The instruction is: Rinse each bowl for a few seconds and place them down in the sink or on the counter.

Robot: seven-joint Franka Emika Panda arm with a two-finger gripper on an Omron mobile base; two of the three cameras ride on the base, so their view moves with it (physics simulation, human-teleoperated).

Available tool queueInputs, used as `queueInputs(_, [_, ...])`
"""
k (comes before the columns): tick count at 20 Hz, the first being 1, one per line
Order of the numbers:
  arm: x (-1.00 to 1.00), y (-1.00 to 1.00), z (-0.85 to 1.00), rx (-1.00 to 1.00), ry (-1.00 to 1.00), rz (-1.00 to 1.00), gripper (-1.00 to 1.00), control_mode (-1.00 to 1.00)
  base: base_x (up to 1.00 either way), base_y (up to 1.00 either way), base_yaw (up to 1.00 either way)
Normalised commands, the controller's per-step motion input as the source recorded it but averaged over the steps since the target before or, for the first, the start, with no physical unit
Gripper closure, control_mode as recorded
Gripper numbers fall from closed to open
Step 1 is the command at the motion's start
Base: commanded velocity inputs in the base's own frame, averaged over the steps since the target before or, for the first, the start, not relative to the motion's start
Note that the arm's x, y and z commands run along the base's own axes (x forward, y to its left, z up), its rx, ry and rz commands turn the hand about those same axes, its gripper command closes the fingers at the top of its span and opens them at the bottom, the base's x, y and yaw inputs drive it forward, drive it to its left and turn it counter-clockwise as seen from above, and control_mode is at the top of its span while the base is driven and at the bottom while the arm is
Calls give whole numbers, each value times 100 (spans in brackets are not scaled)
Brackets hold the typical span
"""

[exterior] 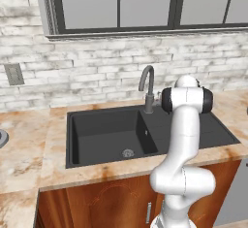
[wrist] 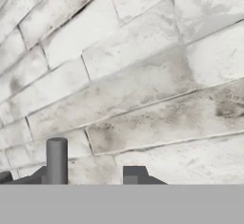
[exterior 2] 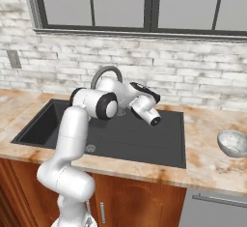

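Gripper (wrist: 90, 173) faces brick wall (wrist: 133, 75), empty, jaws slightly apart. Bowl (exterior 2: 233, 142) on counter (exterior 2: 212, 161) right of sink (exterior 2: 140, 141); tap (exterior: 147, 89) beside arm.

Sink (exterior: 106, 135) basin open; tap (exterior: 147, 90) & brick wall (wrist: 133, 75) block the back.

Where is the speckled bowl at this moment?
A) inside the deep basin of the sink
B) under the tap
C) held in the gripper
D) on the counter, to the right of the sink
D: in the right base view the bowl sits on the counter, to the right of the sink and apart from it.
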Motion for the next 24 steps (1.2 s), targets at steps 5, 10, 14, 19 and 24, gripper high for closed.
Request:
queueInputs(5, [0, -22, -37, 1, 6, -6, 100, -100, 0, 0, 0])
queueInputs(10, [-1, -9, -52, 0, 8, -5, 100, -100, 0, 0, 0])
queueInputs(14, [-5, -1, -60, -2, 9, -5, 100, -100, 0, 0, 0])
queueInputs(19, [-7, -14, -29, 3, 8, -4, 100, -100, 0, 0, 0])
queueInputs(24, [-13, -22, 30, 12, 0, -1, 100, -100, 0, 0, 0])
